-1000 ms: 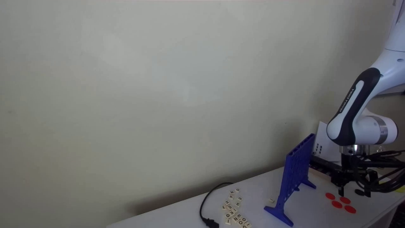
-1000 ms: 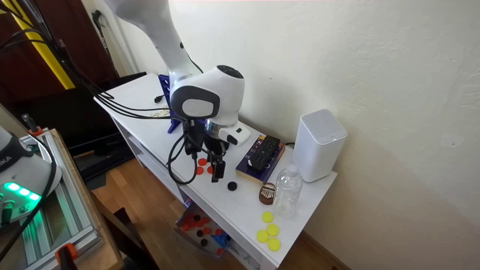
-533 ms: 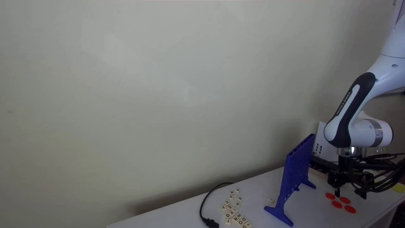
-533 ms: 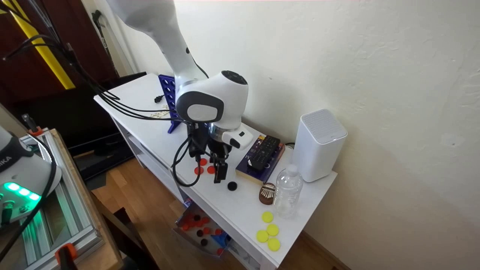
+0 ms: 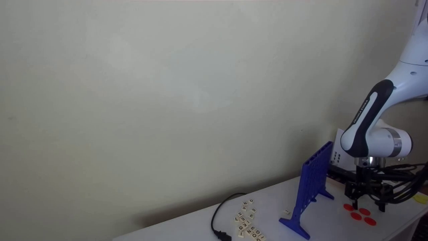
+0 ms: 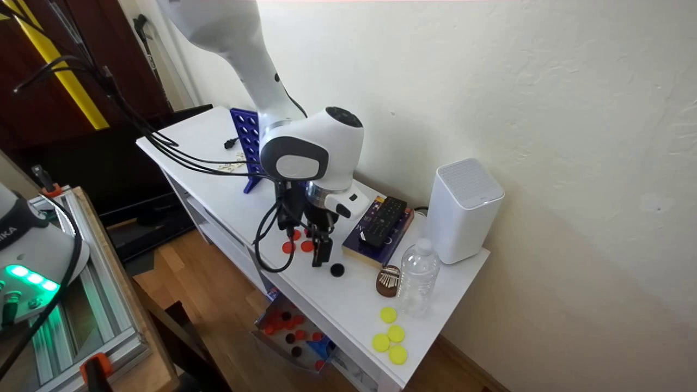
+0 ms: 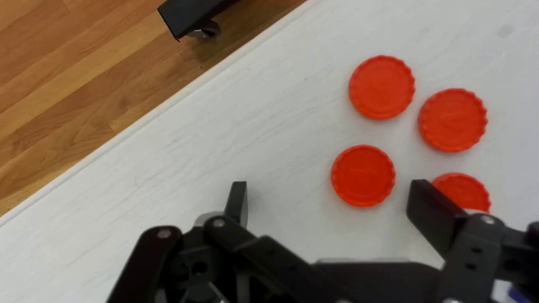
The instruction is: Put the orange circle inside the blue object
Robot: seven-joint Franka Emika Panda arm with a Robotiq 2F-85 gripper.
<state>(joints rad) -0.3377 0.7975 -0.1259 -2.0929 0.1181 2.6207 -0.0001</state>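
Orange circles (image 7: 363, 176): counted four in the wrist view, lying flat on the white table (image 7: 252, 139), near its long edge above the wooden floor (image 7: 84, 84). Saw three in full and a fourth partly behind the gripper (image 7: 329, 195). Found the fingers (image 7: 438, 221) spread well apart and pointing down, one circle between them in the wrist view, nearer the finger farther from that edge. Could not tell the height above the table. In both exterior views, made out the blue object (image 5: 314, 177), upright and apart from the circles, on the side toward one short edge. Past it, on toward that edge, noticed letter tiles (image 5: 245, 225) and a black cable plug (image 5: 223, 235). Toward the opposite short edge, spotted a black disc (image 6: 337, 270), then four yellow discs (image 6: 396, 333) at the corner with the floor-side long edge. Along the edge by the wall (image 6: 572, 136), picked out a book (image 6: 356, 245) under a remote control (image 6: 384, 220), then, by the corner, a tall white box (image 6: 463, 212) and a clear bottle (image 6: 418, 280).
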